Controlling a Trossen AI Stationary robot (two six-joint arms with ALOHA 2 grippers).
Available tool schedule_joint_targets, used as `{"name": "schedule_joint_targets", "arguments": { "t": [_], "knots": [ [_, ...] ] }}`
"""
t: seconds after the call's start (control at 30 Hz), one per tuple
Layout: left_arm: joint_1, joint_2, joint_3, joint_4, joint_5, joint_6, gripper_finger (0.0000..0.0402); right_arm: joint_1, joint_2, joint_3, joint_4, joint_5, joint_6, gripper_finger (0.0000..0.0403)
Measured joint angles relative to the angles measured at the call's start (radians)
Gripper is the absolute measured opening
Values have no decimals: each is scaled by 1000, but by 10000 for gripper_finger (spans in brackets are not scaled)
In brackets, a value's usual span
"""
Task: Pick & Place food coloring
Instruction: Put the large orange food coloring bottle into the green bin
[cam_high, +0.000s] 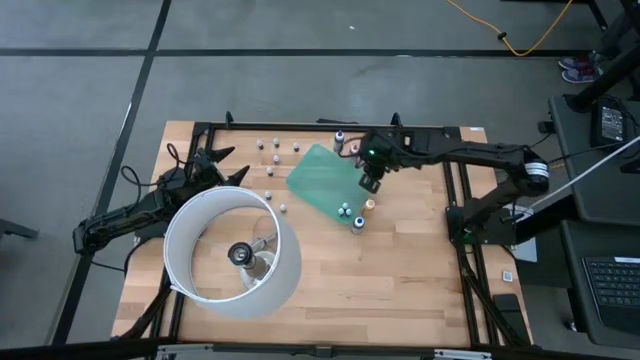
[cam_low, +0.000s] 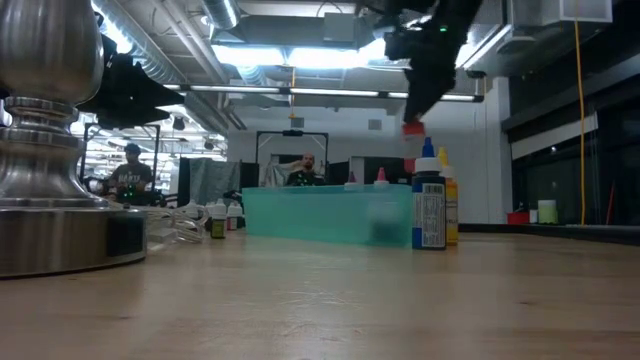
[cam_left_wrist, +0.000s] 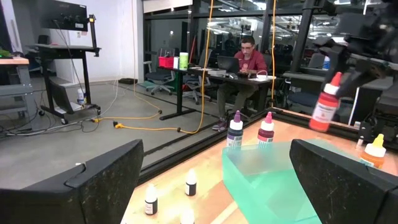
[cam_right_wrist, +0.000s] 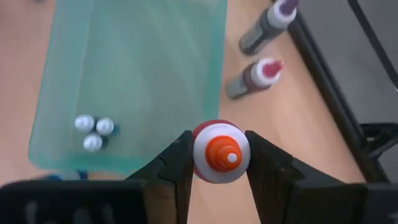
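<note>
My right gripper (cam_high: 370, 183) hangs above the right edge of the see-through green bin (cam_high: 320, 180), shut on a red-orange food coloring bottle (cam_left_wrist: 324, 107) with a white cap and orange tip. Several bottles (cam_high: 350, 214) stand at the bin's near corner, and a yellow one (cam_high: 369, 204) stands beside them. A purple bottle (cam_right_wrist: 268, 23) and a pink bottle (cam_right_wrist: 254, 77) stand on the wood near the far rail. Tiny pale and dark bottles (cam_high: 270, 150) are scattered at the far left. My left gripper (cam_high: 232, 165) waits open and level at the table's left. My right gripper pinches the red-orange bottle between its two fingers (cam_right_wrist: 177, 163), one on each side just below the white cap (cam_right_wrist: 203, 153). The fingers slant down from above. The bottle is lifted clear, cap uppermost and tilted, its red bottom (cam_low: 412, 127) showing below the fingers.
A big white ring lamp (cam_high: 232, 250) on a metal base (cam_low: 50, 150) fills the table's left near part. A black frame rail (cam_high: 330, 127) runs along the far edge. Bare wood lies at the near right. People sit at desks beyond the table.
</note>
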Motion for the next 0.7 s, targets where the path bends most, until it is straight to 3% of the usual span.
{"name": "schedule_joint_targets", "arguments": {
  "t": [0.7],
  "knots": [
    [0,0,0,0,0,0,400,-103,459,474,66,-94,-153,127]
  ]
}}
